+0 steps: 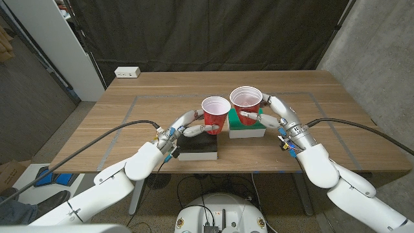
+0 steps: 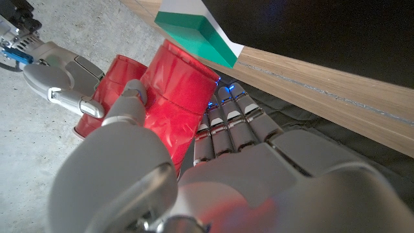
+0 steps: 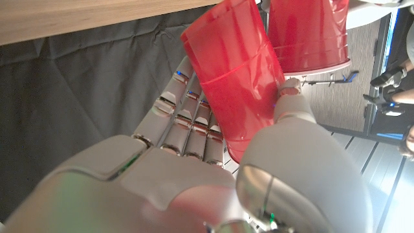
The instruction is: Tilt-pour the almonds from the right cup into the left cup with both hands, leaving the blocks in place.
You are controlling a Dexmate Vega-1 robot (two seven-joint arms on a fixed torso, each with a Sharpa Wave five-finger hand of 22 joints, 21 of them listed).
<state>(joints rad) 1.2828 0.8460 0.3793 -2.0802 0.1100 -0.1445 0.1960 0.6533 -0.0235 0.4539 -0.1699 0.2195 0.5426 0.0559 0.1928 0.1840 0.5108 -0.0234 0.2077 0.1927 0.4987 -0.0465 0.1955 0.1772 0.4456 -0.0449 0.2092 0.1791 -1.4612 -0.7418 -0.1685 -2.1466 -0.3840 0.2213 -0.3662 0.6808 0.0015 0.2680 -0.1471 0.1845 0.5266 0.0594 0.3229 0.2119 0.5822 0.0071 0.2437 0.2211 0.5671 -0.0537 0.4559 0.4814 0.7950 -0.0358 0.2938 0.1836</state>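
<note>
Two red cups with white insides stand close together above the blocks. My left hand point(image 1: 184, 124) grips the left cup point(image 1: 215, 114) by its side, over the black block point(image 1: 197, 147). My right hand point(image 1: 275, 115) grips the right cup point(image 1: 246, 103), which is a little higher and over the green block point(image 1: 249, 131). The cups' rims nearly touch. In the left wrist view my left hand point(image 2: 213, 149) wraps its cup point(image 2: 178, 97), with the right cup point(image 2: 107, 87) and the green block point(image 2: 200, 29) beyond. In the right wrist view my right hand point(image 3: 213, 162) wraps its cup point(image 3: 236, 84) beside the left cup point(image 3: 310, 32). I see no almonds in either cup.
The wooden table point(image 1: 129, 123) has a faint taped rectangle around the work area. A white power strip point(image 1: 127, 72) lies at the far left edge. A dark curtain hangs behind the table. Cables run from both forearms off the table's front.
</note>
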